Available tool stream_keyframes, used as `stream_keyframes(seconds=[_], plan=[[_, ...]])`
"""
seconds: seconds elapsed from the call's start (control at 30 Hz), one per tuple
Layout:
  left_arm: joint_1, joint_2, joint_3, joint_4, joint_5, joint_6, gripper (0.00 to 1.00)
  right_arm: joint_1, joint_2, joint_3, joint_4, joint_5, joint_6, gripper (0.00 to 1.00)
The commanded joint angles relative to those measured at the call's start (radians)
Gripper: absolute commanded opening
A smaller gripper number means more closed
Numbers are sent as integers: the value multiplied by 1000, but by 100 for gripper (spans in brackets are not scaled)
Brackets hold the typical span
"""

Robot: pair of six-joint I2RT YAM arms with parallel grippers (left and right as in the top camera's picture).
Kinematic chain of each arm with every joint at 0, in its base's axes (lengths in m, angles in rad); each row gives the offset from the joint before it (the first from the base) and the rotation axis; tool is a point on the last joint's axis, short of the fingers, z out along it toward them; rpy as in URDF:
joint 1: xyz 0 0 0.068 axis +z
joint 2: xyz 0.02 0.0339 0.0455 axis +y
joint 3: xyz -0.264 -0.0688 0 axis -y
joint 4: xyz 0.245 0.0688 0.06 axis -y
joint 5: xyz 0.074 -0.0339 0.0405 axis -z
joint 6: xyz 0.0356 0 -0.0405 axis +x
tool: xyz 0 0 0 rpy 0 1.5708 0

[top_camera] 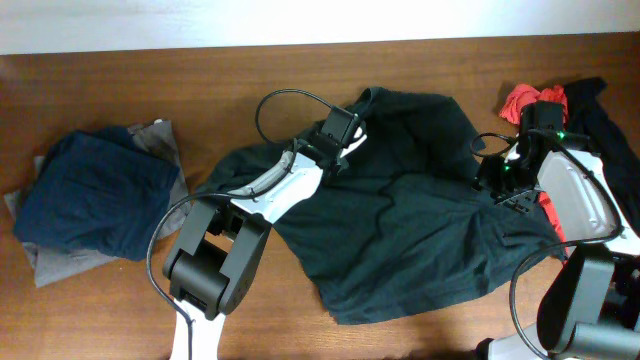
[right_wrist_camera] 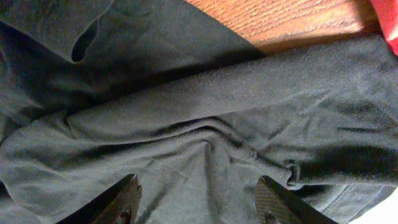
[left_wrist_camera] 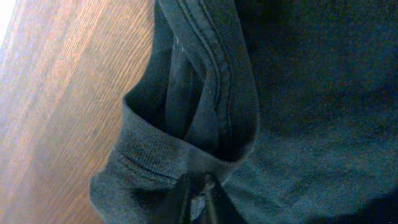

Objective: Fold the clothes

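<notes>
I see the large dark green cloth shirt (top_camera: 420,230) as matt, soft knit, its collar (left_wrist_camera: 230,81) ribbed and stitched. The brown wooden table (top_camera: 100,300) under it shows fine grain with a faint sheen.

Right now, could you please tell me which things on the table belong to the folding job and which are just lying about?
Part of the job: green shirt, navy piece, grey garment, red shirt, black garment.
Just lying about: nothing; everything on the table is clothing.
</notes>
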Motion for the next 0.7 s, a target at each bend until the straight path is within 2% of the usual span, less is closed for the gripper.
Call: stream_keyframes(seconds=[0.0, 0.07, 0.23, 0.33, 0.37, 0.4, 0.43, 0.57, 0.67], plan=[[0, 5, 12, 3, -11, -6, 4, -2, -2, 15, 0, -2, -7, 64], [3, 5, 12, 3, -11, -6, 0, -2, -2, 15, 0, -2, -7, 64], [14, 5, 12, 3, -5, -6, 0, -2, -2, 15, 0, -2, -7, 64], [13, 5, 12, -37, 80, -6, 0, -2, -2, 15, 0, -2, -7, 64], [13, 5, 12, -57, 130, -6, 7, -2, -2, 15, 0, -2, -7, 64], [13, 5, 12, -76, 184, -6, 22, -2, -2, 15, 0, -2, -7, 64], [13, 5, 12, -84, 212, -6, 29, -2, -2, 15, 0, -2, -7, 64], [13, 18, 10, -69, 237, -6, 43, -2, -2, 15, 0, -2, -7, 64], [13, 41, 10, -56, 237, -6, 42, -2, -2, 15, 0, -2, -7, 64]])
